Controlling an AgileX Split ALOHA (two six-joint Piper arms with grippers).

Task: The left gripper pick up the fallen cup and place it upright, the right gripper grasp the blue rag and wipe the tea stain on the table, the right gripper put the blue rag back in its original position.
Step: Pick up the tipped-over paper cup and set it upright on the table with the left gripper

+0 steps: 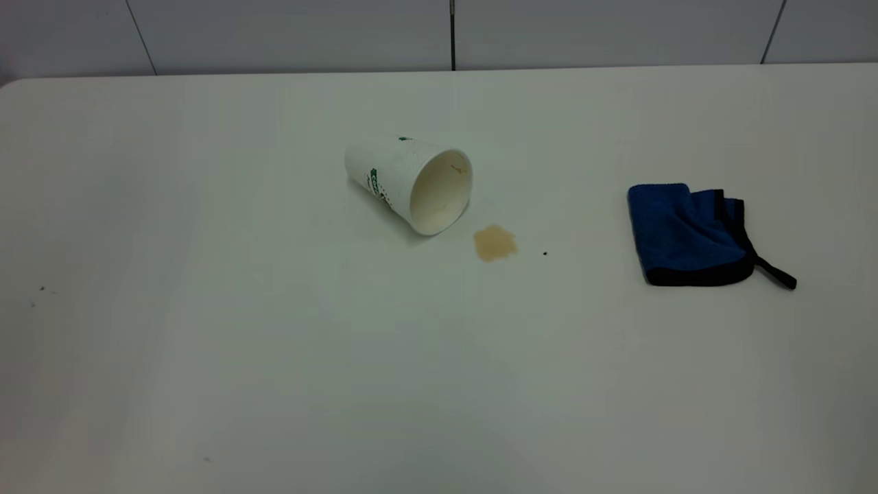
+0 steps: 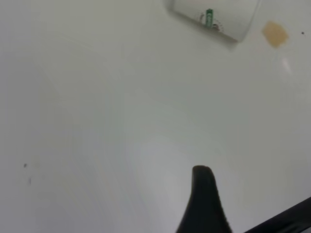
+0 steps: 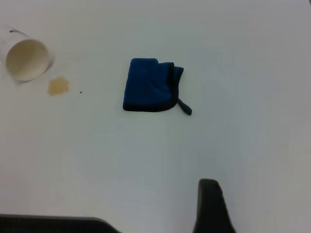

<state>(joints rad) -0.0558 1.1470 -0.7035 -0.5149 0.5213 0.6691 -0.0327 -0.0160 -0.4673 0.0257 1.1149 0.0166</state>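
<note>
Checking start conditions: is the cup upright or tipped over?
Tipped. The fallen cup lies on its side on the table, its open mouth facing the tea stain.

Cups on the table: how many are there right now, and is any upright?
1. The fallen cup lies on its side near the middle of the table, mouth toward the tea stain. None upright; none seems hidden.

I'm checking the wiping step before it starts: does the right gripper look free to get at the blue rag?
Probably yes. The blue rag lies flat on open table with nothing on or against it; the fallen cup and tea stain sit well apart, off to one side.
</note>
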